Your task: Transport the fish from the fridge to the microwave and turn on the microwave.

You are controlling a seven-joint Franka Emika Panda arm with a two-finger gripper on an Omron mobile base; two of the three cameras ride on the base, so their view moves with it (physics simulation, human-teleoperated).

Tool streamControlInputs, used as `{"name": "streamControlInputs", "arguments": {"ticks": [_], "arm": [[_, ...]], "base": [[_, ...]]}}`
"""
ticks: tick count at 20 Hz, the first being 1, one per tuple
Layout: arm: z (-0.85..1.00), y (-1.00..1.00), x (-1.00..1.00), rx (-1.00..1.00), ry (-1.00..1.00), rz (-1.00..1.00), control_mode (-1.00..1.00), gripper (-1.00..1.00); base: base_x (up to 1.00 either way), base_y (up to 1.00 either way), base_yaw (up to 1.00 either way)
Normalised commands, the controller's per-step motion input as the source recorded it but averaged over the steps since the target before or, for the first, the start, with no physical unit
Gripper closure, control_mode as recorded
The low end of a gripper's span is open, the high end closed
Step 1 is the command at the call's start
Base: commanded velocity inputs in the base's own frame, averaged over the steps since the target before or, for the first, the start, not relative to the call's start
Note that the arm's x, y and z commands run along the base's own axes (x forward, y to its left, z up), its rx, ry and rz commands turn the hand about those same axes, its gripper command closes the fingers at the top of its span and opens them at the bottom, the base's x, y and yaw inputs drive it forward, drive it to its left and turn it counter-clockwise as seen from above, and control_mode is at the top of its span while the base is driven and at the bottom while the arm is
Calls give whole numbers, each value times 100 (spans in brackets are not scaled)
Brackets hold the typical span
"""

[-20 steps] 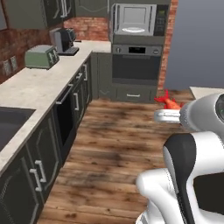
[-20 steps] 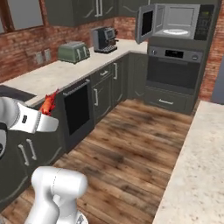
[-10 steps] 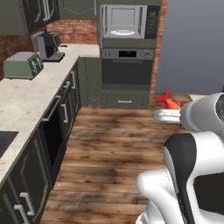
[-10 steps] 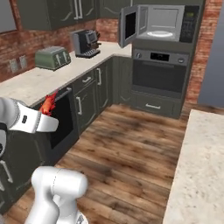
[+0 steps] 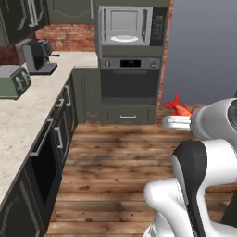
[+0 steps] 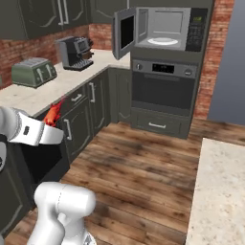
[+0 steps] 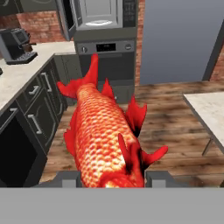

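Nearest to you, the tool (image 7: 112, 181) pinches the small red-orange scaly fish (image 7: 105, 135) between its two dark tips, with the forked tail pointing forward, away from the hand. You see the same fish (image 5: 180, 108) sticking out past the white arm in the left base view, so it hangs in the air over the brown wooden floor (image 5: 120, 162), touching nothing else. I judge it is held this way so the tail end can go first into the opening. Farther ahead, above the dark built-in oven (image 6: 165, 91), stands the silver-grey microwave (image 6: 165, 28), its door (image 6: 125, 32) swung open to the left and the white round turntable (image 6: 163, 41) bare, ready to receive it. On the left bench (image 5: 28, 115) stand a green toaster (image 5: 13, 81) and a dark coffee machine (image 5: 36, 55), well apart from your path.
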Motion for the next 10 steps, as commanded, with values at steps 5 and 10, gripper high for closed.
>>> {"name": "streamControlInputs", "arguments": {"ticks": [5,10], "arm": [[0,0,0,0,0,0,100,100],[0,0,0,0,0,0,100,100]], "base": [[86,2,-3],[78,0,0]]}}
